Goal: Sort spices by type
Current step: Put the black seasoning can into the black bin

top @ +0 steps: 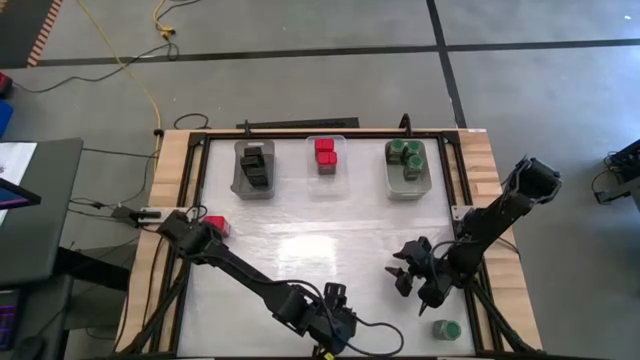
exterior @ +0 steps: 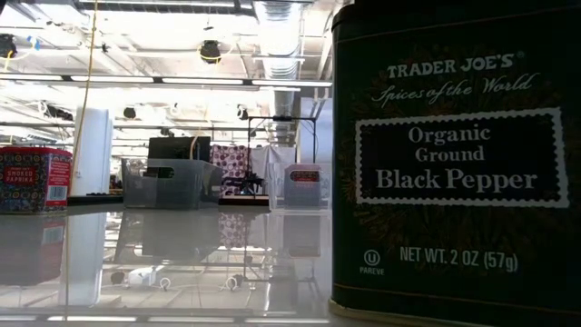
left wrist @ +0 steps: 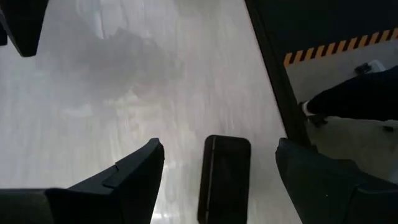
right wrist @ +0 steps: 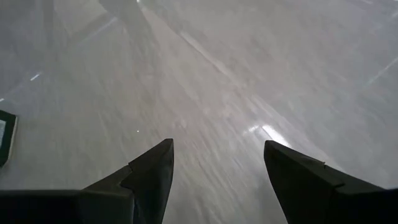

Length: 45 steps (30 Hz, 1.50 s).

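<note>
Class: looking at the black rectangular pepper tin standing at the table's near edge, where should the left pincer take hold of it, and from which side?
Probably from above, across the two narrow sides of the black rectangular pepper tin: it stands upright between the left pincer's open fingers, flat-faced, with bare table around.

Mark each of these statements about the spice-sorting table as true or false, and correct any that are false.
1. The red boxes sit in the middle bin. True.
2. The left gripper is shut on a black box. False: its fingers stand open on either side of the black box, which lies on the table.
3. A green-lidded jar stands loose on the table near the right arm. True.
4. The right gripper holds a jar. False: it is open and empty above the table.
5. All red boxes are in a bin. False: one red box sits by the table's left edge.
</note>
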Tool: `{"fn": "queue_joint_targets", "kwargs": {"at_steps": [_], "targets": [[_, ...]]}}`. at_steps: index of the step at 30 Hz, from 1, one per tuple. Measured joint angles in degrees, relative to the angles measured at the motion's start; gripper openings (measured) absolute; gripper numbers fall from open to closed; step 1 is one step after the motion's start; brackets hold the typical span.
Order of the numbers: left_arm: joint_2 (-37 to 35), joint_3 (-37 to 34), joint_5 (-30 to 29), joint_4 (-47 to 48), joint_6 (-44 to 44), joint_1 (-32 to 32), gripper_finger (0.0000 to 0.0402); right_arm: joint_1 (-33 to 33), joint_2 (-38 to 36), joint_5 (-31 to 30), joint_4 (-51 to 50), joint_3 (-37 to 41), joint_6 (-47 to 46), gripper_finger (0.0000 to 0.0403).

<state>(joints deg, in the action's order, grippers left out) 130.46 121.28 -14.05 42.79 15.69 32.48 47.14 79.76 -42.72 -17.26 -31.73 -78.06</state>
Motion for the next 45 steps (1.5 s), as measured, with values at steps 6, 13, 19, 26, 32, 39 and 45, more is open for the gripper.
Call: {"fn": "queue_joint_targets", "kwargs": {"at_steps": [6, 13, 19, 26, 32, 39, 45], "targets": [[0.1, -2.6, -1.5, 0.0, 0.2, 1.1, 0.0297, 0.1, 0.1, 0.1, 0.4, 0.0, -0.1, 0.0276], [-0.1, -4.6, -2.9, -1.1, 2.2, 0.9, 0.0297, 0.0, 0.1, 0.2, 0.4, 0.0, -0.1, 0.0276], [0.1, -6.6, -2.6, -2.3, 2.2, 1.0, 0.0297, 0.0, 0.1, 0.2, 0.4, 0.0, 0.0, 0.0276], [0.0, -7.6, -2.5, -3.8, 2.4, 1.0, 0.029, 0.0, 0.1, 0.2, 0.4, 0.0, 0.0, 0.0276], [0.1, -9.1, -1.7, -6.5, 2.4, 1.0, 0.0251, 0.0, 0.1, 0.2, 0.4, 0.0, 0.0, 0.0276], [0.0, -9.1, -1.7, -7.0, 1.4, 0.9, 0.0188, 0.0, 0.1, 0.2, 0.4, 0.0, 0.0, 0.0276], [0.0, -9.1, -1.3, -6.9, -1.2, 0.0, 0.0121, 0.0, 0.1, 0.2, 0.4, 0.0, 0.0, 0.0276]]}}
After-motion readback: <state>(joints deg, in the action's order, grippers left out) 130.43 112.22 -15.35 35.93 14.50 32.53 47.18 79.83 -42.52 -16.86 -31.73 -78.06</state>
